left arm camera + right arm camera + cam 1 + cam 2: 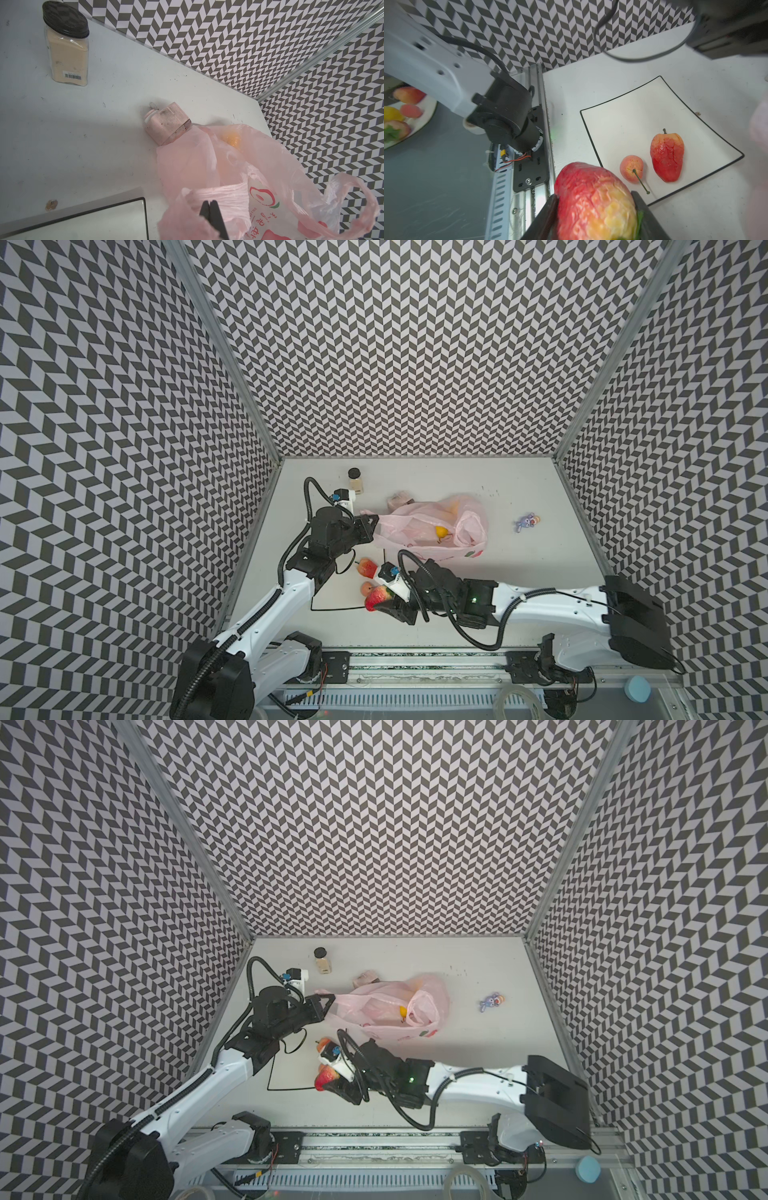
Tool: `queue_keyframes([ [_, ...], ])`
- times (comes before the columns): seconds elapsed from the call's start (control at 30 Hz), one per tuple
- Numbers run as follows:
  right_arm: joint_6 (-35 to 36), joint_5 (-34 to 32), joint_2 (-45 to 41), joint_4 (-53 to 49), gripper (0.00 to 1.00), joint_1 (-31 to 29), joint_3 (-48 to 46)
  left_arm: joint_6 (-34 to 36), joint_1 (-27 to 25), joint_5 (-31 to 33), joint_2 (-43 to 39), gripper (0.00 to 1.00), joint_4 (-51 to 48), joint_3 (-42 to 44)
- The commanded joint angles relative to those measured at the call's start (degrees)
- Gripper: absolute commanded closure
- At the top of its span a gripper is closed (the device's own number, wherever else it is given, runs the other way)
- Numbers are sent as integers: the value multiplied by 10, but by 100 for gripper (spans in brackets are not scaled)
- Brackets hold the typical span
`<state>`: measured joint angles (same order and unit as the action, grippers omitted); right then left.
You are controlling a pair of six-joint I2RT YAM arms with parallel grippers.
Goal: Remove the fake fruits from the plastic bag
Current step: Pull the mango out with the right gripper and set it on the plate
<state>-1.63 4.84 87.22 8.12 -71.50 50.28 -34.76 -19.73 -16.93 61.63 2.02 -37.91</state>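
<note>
By a corner of the white black-rimmed square plate (623,116), the right hand (595,216) grasps a glossy red-and-yellow wrinkled plastic fruit (583,187) across its middle. It looks light, hard and slick, and is probably best pinched at its widest part. The left hand (209,209) is clenched on a bunched edge of the thin pale pink plastic bag (187,162) on the tabletop (519,572), limp film likely to sag, with a small yellow plastic fruit (441,532) inside.

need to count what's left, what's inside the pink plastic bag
Inside the plastic bag, a yellow fruit shows at the open mouth, and an orange fruit shows dimly through the film. Crumpled folds cover the rest, so more may be hidden.
</note>
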Motion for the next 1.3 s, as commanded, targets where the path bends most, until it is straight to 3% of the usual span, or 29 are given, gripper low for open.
queue_keyframes([
  [0.0,27,-40,62,82,70,-8,51,28,13,-29,1,100,-9,-23],
  [0.3,21,-121,233,95,69,-12,160,37,23,-47,-7,100,-20,-25],
  [0.6,39,-193,319,84,65,-11,229,41,22,-43,-8,100,-24,-21],
  [0.93,50,-188,307,98,41,-11,210,33,22,-41,-4,100,-20,-22],
  [1.27,68,-174,257,98,34,-12,195,34,23,-38,-1,100,-24,-26],
])
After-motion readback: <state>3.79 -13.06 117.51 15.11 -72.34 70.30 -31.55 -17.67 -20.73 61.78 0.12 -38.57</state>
